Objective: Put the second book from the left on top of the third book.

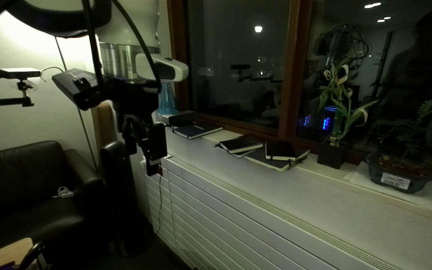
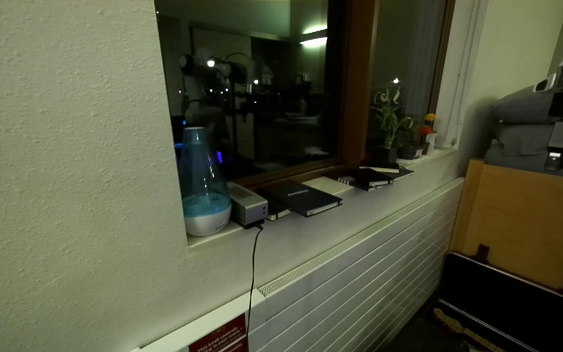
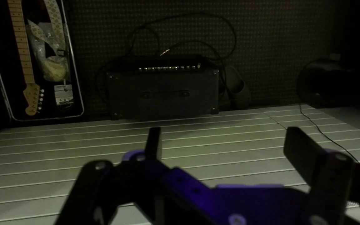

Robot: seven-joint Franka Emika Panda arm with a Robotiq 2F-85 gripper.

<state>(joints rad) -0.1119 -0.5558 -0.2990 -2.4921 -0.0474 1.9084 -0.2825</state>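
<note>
The second book (image 2: 308,198), taken as the lettered dark one, identity uncertain, lies on the windowsill (image 2: 328,185) beside a smaller dark notebook (image 2: 276,210). In the wrist view the gripper (image 3: 223,140) shows its fingers spread well apart before a white slatted panel (image 3: 73,150).

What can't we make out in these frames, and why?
Lower book: part of its cover, in an exterior view, under the smaller dark book.
Red sign: bottom part, in an exterior view, cut by the lower edge.
Guitar: body, wrist view, cut by the top edge.
Pot label: print, in an exterior view, too small.
</note>
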